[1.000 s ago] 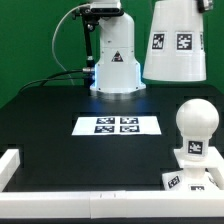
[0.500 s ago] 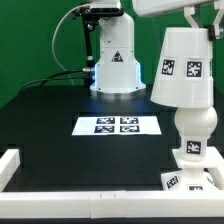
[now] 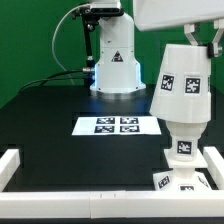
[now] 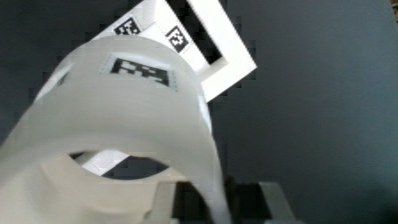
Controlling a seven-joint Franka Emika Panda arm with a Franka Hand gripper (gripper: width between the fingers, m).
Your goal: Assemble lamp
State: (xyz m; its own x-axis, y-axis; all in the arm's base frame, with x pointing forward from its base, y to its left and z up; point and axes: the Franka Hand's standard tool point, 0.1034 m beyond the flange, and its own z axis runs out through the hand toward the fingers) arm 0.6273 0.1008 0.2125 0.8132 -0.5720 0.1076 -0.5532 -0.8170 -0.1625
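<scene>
The white cone lamp shade (image 3: 183, 84), with square tags on its side, hangs tilted over the ball bulb at the exterior view's right. It covers the bulb's top, and only the bulb's lower part (image 3: 183, 132) shows. The bulb stands on the angular tagged base block (image 3: 184, 172). My gripper (image 3: 191, 36) comes down from above and is shut on the shade's upper rim. In the wrist view the shade (image 4: 125, 120) fills much of the picture's left half. Its wall stands between my two fingers, and the gripper (image 4: 221, 205) is closed on it.
The marker board (image 3: 118, 125) lies mid-table on the black mat. The arm's white pedestal (image 3: 115, 62) stands at the back. White rails border the table at the exterior view's left (image 3: 12, 165), front (image 3: 80, 205) and right (image 3: 216, 160).
The shade in my gripper has come down and slightly to the exterior view's right. It was high above the bulb and now covers the bulb's top.
</scene>
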